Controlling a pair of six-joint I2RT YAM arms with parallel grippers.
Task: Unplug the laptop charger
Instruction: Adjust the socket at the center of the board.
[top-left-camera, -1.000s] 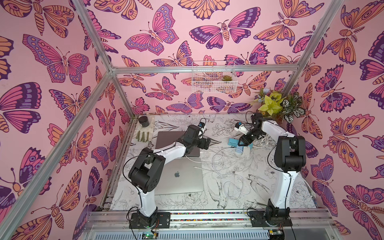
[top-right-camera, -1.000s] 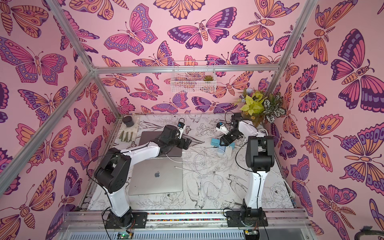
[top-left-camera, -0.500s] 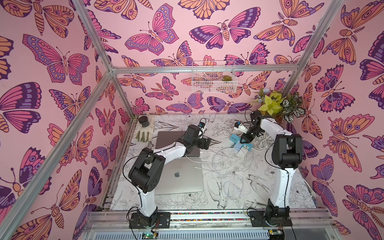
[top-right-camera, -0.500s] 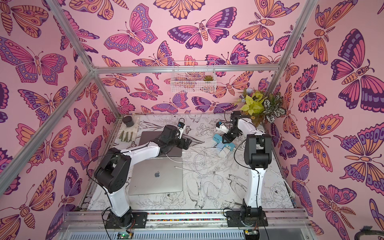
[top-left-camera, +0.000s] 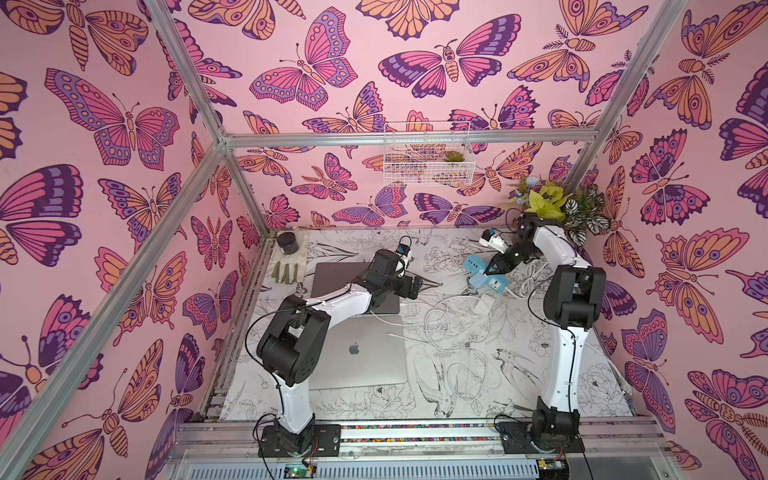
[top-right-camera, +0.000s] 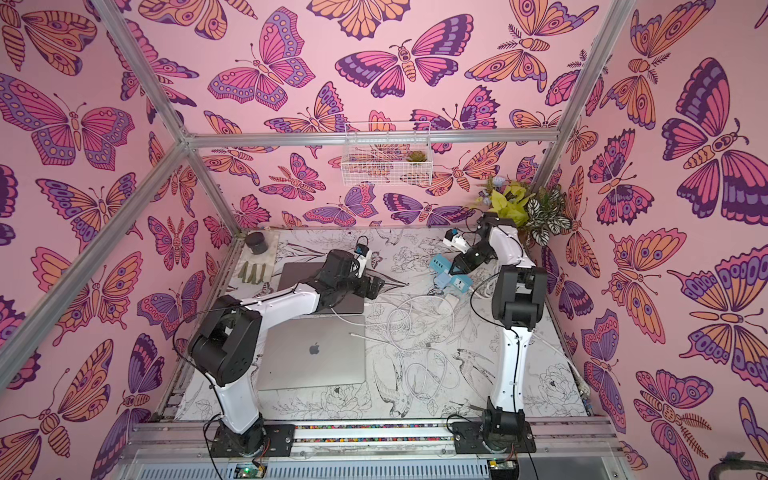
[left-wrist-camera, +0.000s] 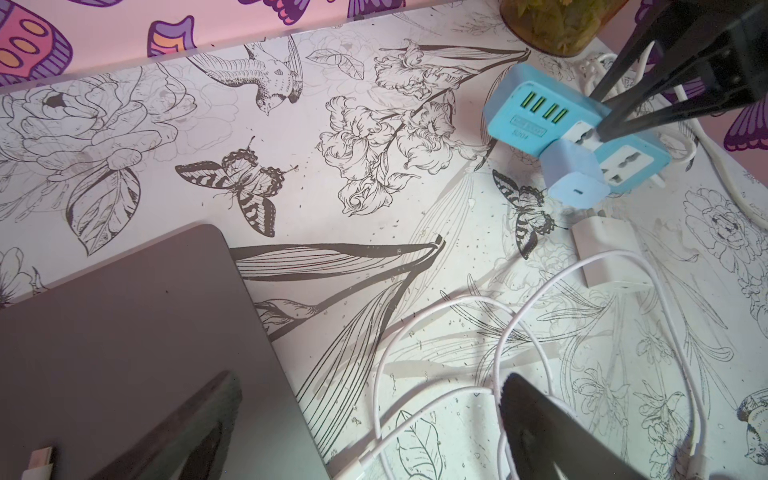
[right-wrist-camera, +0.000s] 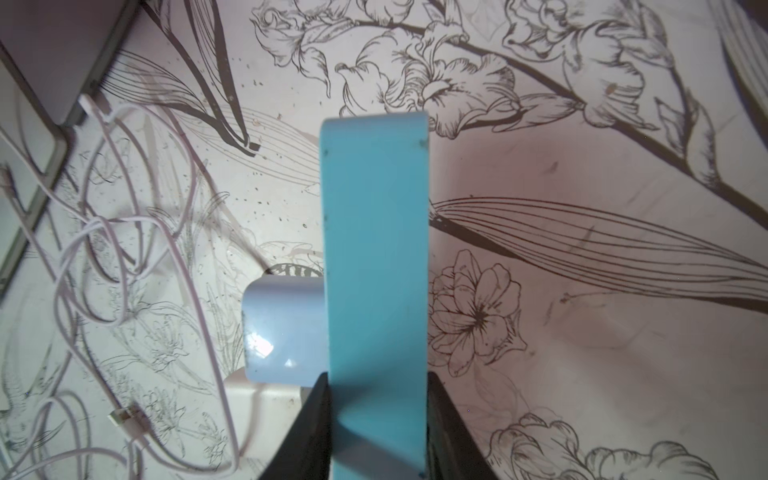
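The right gripper (right-wrist-camera: 376, 386) is pinching the blue power strip (right-wrist-camera: 374, 249), its jaws having narrowed since a second ago; the pale charger (right-wrist-camera: 282, 332) is sitting plugged into the strip. The left gripper (left-wrist-camera: 365, 386) is hovering spread wide by the dark laptop (left-wrist-camera: 124, 324). An Apple logo (top-left-camera: 353, 348) is showing on the silver laptop (top-left-camera: 374, 365). The wire basket (top-left-camera: 426, 176) is holding a small plant (top-left-camera: 454, 156).

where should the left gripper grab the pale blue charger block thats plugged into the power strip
Grip the charger block by its two flat sides, near its free end. It juts straight out of the socket face of the power strip, and the right gripper clamps that strip, so the open left gripper likely does best coming from that free end.
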